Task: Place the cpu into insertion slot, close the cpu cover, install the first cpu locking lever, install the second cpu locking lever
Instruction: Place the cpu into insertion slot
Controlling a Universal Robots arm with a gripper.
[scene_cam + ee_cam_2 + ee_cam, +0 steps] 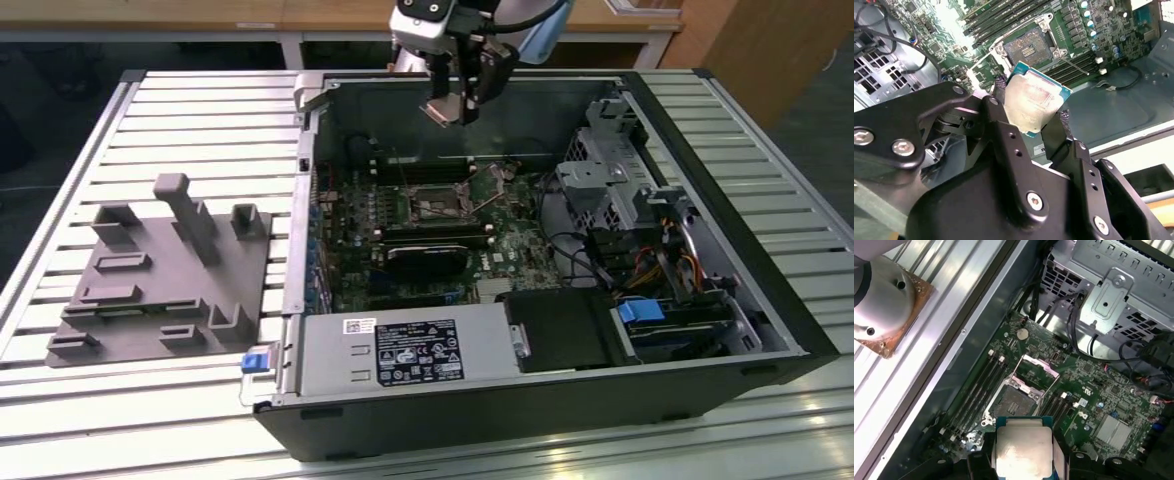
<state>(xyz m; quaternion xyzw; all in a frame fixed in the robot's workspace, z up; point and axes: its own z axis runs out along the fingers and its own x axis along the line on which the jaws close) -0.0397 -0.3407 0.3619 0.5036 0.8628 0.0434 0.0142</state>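
My gripper (455, 108) hangs above the back of the open computer case, shut on the cpu (439, 113), a flat square chip with a pale silver face. In both wrist views the cpu (1035, 102) (1023, 450) sits pinched by its edges between the black fingers (1004, 137). Below it on the green board lies the insertion slot (438, 207) (1029, 48) (1015, 402), dark in the middle with a silvery rim and nothing in it. The cpu cover (1038, 369) is swung up open beside the slot. The cpu is well above the slot and not touching it.
The black case (534, 400) lies open on a slatted metal table (174, 110). Inside it are a flat black part (427, 260), long memory slots (976, 387), a metal drive cage (601, 180), cables and a power supply (400, 350). A grey fixture block (160, 280) stands at the exterior view's left.
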